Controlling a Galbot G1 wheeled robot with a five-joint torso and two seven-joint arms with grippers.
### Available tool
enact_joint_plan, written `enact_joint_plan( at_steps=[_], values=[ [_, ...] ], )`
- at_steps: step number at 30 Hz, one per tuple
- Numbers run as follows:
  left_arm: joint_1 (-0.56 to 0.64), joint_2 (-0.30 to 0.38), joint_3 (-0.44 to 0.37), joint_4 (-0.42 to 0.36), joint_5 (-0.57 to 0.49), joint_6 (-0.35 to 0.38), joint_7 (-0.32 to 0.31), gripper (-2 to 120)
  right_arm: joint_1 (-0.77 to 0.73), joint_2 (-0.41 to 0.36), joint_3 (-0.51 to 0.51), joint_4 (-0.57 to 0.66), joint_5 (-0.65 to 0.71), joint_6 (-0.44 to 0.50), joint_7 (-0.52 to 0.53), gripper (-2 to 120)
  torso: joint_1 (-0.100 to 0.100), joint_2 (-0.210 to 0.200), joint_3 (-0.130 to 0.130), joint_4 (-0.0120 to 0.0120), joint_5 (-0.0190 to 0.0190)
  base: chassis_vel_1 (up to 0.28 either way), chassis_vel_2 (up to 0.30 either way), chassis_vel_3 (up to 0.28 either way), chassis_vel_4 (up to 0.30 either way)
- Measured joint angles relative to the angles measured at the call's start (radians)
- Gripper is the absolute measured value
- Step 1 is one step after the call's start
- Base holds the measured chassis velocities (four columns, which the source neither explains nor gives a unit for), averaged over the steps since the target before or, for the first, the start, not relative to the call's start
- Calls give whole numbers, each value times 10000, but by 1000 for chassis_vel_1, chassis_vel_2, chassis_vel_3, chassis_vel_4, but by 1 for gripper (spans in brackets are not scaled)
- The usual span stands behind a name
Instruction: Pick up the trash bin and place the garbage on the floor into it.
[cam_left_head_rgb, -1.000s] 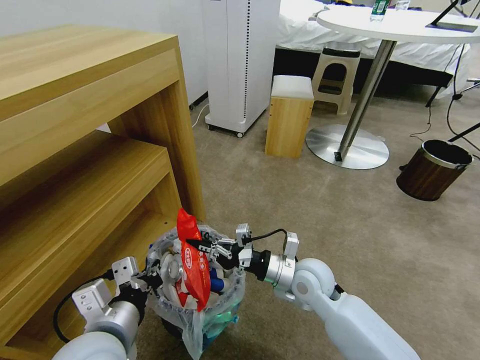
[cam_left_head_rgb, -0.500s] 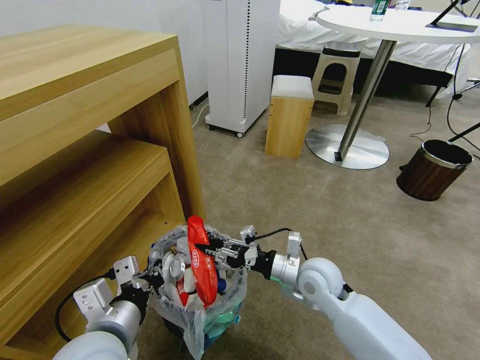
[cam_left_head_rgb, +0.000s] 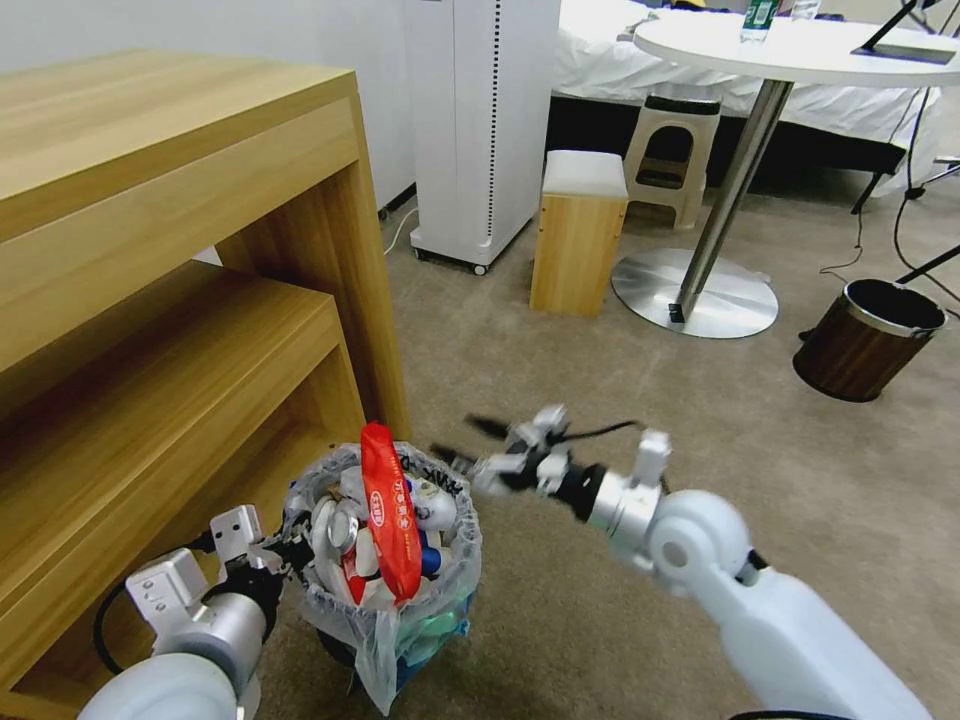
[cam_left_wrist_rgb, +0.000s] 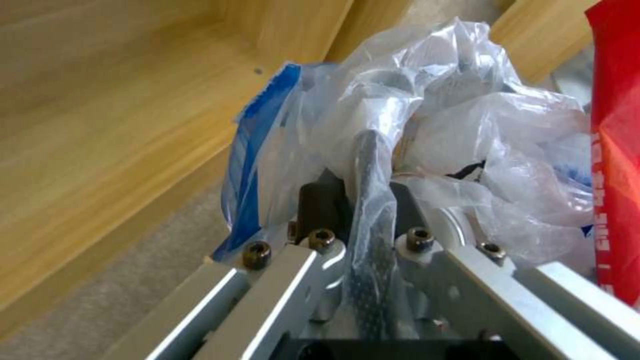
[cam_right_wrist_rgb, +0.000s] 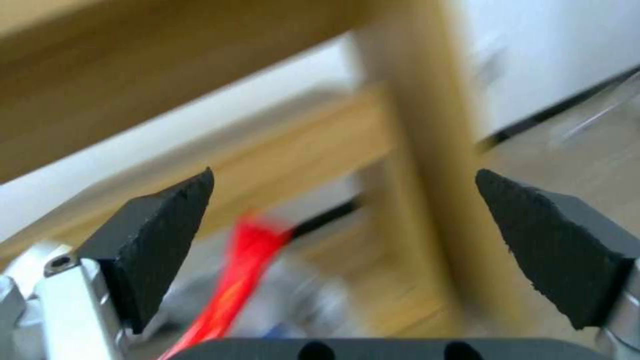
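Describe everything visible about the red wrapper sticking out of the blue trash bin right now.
The long, glossy red plastic wrapper with white printing stands nearly upright in the small blue bag-lined trash bin, its top poking above the rim and its lower end among the other litter. It leans on white items packed beside it. The open right gripper sits apart from it, above the rim's far side; the left gripper clamps the crinkly bag edge, not the wrapper.
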Motion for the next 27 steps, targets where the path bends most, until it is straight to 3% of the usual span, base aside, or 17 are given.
enact_joint_plan(
  at_steps=[2,5,10,16,18,20,22,27],
  values=[
    [-73,-160,-41,4,-143,-34,-23,2,-102,90,388,169,-187,279,487,100,1,0,1,0,2,0,0,0,0],
    [-267,-755,-87,252,-407,-185,-84,2,-575,283,1775,660,-1326,711,1407,100,0,0,0,-3,0,0,0,0,0],
    [-322,-1307,22,630,-528,-445,29,2,-1113,340,2830,1164,-1963,966,2048,100,0,0,0,-2,-1,0,0,0,0],
    [-341,-1720,175,1279,2,-905,873,2,-1615,470,3619,1480,-2296,1400,2248,100,0,0,0,-3,2,0,0,0,0],
    [-323,-1844,211,1690,412,-1246,1518,2,-1742,560,3743,1518,-2307,1446,2248,100,0,0,0,-2,2,0,0,0,0],
    [-307,-1874,217,1814,546,-1373,1718,2,-1764,580,3757,1522,-2307,1452,2247,100,0,0,0,-2,2,0,0,0,0],
    [-269,-1978,222,2369,1130,-1917,2508,2,-1816,654,3775,1528,-2312,1454,2224,100,0,0,0,-2,0,0,0,0,0],
    [-211,-2054,220,2959,1766,-2360,3178,2,-1817,731,3685,1522,-2343,1450,2187,100,0,0,0,0,0,0,0,0,0]
  ],
)
